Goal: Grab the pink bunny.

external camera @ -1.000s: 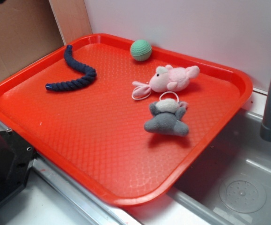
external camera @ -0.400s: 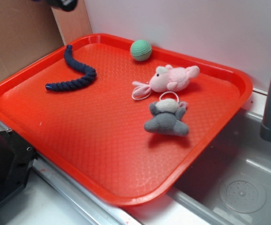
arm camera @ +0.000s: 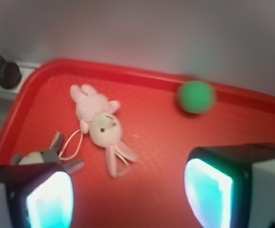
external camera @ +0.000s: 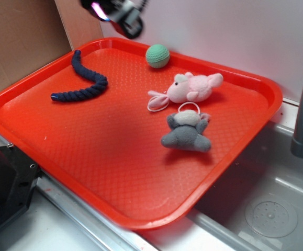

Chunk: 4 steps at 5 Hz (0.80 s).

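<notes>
Up high, my claw hangs over the red tray's far-left corner, blurred and cut off at the top edge in the exterior view. Wrist view shows my fingers spread wide, empty. Pink bunny lies on its side near the far rim, beside the grey plush, which my finger partly hides in the wrist view.

Red tray carries pink bunny, grey plush, green ball, seemingly rope.
</notes>
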Tool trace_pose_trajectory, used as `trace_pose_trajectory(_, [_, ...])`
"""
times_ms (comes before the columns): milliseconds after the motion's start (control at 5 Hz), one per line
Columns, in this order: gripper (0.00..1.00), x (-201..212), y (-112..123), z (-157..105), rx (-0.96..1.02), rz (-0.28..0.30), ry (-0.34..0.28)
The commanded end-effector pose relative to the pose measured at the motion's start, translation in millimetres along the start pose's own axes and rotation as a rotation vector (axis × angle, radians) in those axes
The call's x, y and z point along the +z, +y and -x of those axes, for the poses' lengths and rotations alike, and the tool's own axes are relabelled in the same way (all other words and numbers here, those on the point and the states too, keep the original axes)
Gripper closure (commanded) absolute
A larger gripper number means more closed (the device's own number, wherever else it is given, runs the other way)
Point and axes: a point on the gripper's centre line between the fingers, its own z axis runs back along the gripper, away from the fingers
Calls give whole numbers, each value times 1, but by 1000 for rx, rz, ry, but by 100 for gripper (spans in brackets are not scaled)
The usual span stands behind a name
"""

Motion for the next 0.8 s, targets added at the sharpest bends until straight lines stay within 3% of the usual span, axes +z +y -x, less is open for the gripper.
trace_pose_trajectory(0, [0, -57, -15, -23, -125, 75, 2])
trace_pose_trajectory(200, [0, -77, -15, -21, -119, 24, 38])
trace_pose_trajectory(400, [39, -91, -13, -21, -118, -1, 69])
trace_pose_trajectory(600, [100, -100, -14, -19, -106, -23, 87])
